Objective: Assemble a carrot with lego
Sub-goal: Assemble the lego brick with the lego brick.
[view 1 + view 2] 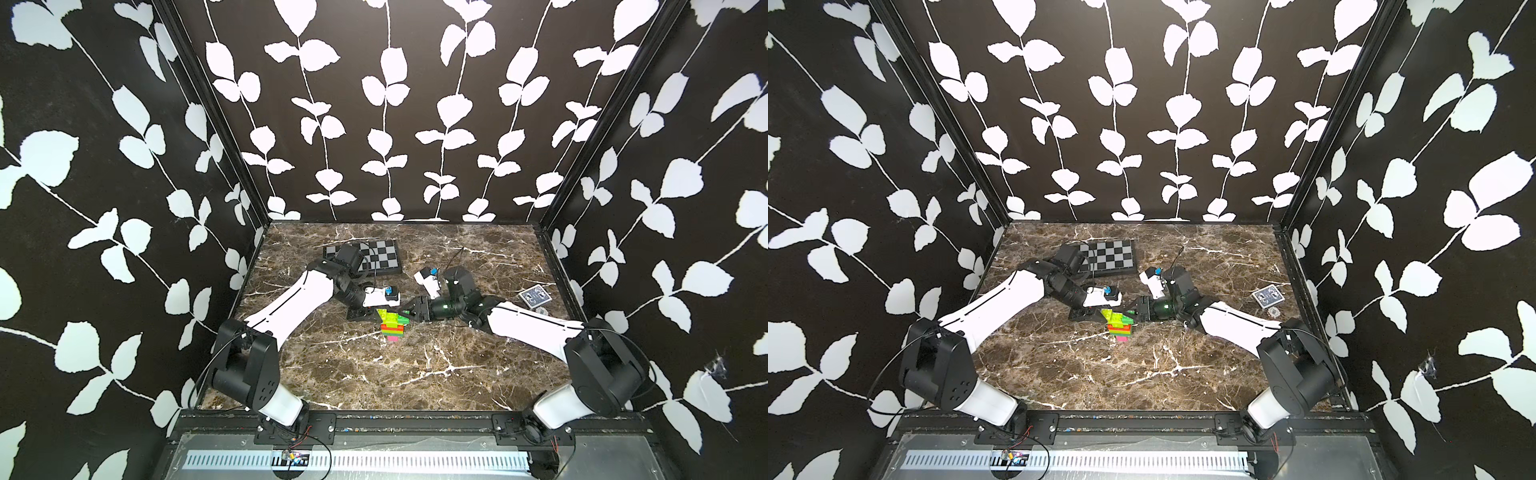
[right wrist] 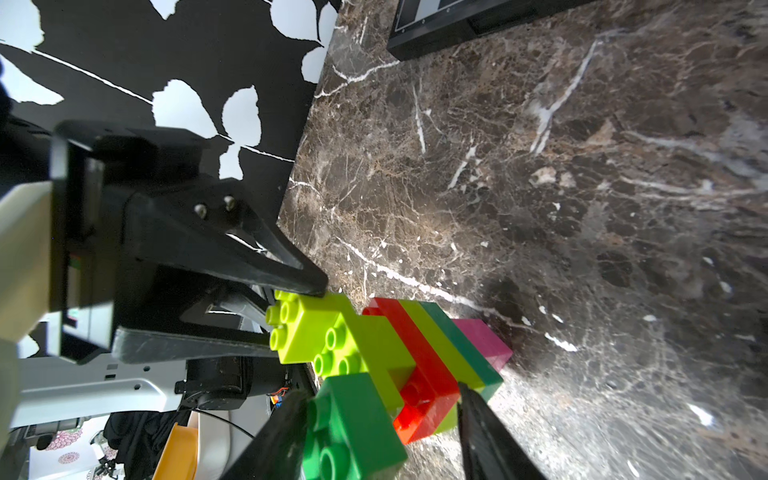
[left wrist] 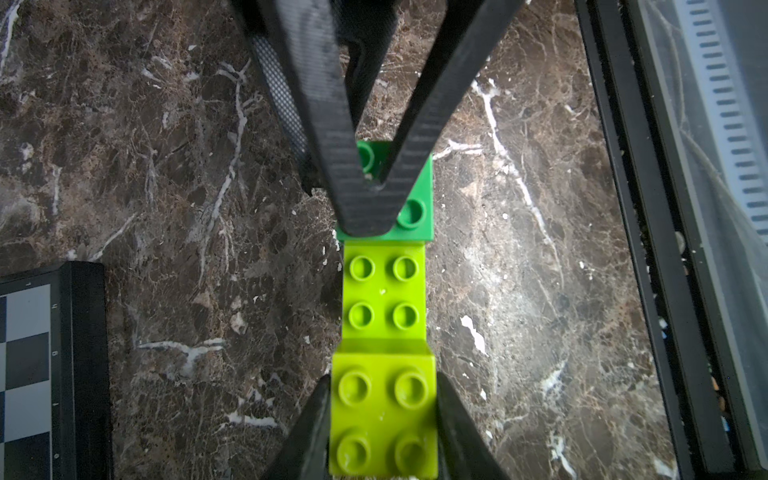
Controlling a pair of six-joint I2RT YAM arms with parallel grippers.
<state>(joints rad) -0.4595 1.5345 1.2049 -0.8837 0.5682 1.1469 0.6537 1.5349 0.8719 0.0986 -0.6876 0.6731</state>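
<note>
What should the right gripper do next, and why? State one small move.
Likely open the right gripper fully and draw it back. The green brick looks seated beside the lime studs, and the left gripper is shut on the carrot at its lime end, so it should be supported.

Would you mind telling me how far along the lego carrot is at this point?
Done: the carrot is stacked, pink tip through green, lime and red bands to lime top pieces. In hand: the left gripper is shut on the end lime brick; the right gripper straddles the dark green brick, grip unclear. Left: probably only seating that brick and letting go.
</note>
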